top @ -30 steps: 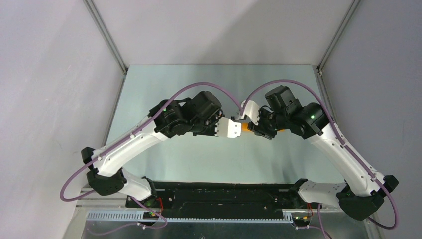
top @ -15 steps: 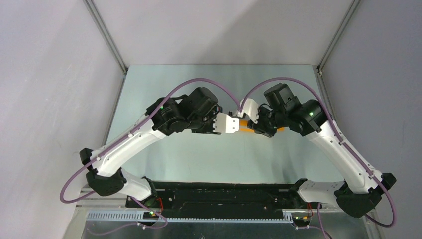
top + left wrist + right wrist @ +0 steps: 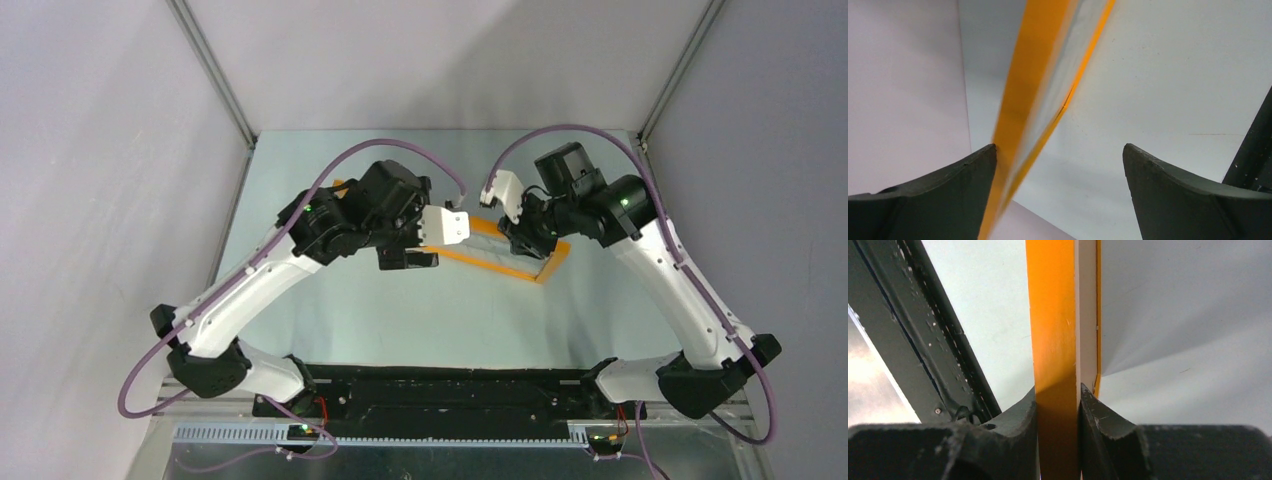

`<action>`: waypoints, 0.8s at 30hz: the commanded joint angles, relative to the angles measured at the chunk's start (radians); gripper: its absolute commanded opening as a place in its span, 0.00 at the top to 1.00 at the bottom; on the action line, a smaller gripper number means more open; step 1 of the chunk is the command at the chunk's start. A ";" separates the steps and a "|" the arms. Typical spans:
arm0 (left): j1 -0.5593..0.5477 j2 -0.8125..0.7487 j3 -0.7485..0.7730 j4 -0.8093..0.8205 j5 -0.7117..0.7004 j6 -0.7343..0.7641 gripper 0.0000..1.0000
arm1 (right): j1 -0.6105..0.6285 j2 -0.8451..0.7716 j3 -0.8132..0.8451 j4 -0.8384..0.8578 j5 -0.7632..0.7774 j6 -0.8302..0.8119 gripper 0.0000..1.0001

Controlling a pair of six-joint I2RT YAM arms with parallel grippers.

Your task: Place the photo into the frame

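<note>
The frame (image 3: 552, 262) is a thin orange-yellow rectangle at the middle of the table (image 3: 420, 320); its long sides slant from far left to near right. Its middle shows grey.

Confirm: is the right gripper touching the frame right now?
Touching. The right wrist view shows the right gripper with both fingers pressed flat against the frame, no gap on either side.

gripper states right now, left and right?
Left gripper: open, not clamping the frame.
Right gripper: closed on the frame.
</note>
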 commanded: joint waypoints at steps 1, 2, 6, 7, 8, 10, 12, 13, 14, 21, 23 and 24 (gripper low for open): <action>0.034 -0.085 0.018 0.028 -0.001 -0.027 0.00 | -0.071 0.043 0.120 0.010 -0.090 0.135 1.00; 0.040 -0.093 0.007 0.029 0.002 -0.029 0.00 | -0.081 0.059 0.146 0.012 -0.108 0.148 1.00; 0.054 -0.127 -0.026 0.029 0.009 -0.042 0.00 | -0.148 0.105 0.213 0.008 -0.152 0.217 1.00; 0.056 -0.137 -0.030 0.030 0.013 -0.047 0.00 | -0.157 0.112 0.221 0.008 -0.160 0.238 1.00; 0.059 -0.141 -0.038 0.030 0.015 -0.050 0.00 | -0.179 0.126 0.231 0.009 -0.179 0.247 1.00; 0.064 -0.155 -0.049 0.031 0.019 -0.056 0.00 | -0.213 0.144 0.239 0.016 -0.202 0.277 1.00; 0.066 -0.166 -0.059 0.033 0.022 -0.061 0.00 | -0.254 0.164 0.242 0.022 -0.232 0.310 1.00; 0.068 -0.172 -0.066 0.034 0.025 -0.065 0.00 | -0.269 0.170 0.243 0.027 -0.258 0.317 1.00; 0.071 -0.177 -0.071 0.035 0.027 -0.068 0.00 | -0.299 0.181 0.242 0.028 -0.270 0.333 1.00; 0.082 -0.199 -0.129 0.050 0.047 -0.082 0.00 | -0.451 0.223 0.200 0.072 -0.437 0.394 1.00; 0.088 -0.207 -0.146 0.055 0.056 -0.089 0.00 | -0.494 0.226 0.181 0.087 -0.470 0.406 1.00; 0.090 -0.211 -0.151 0.057 0.064 -0.093 0.00 | -0.503 0.226 0.173 0.093 -0.479 0.413 1.00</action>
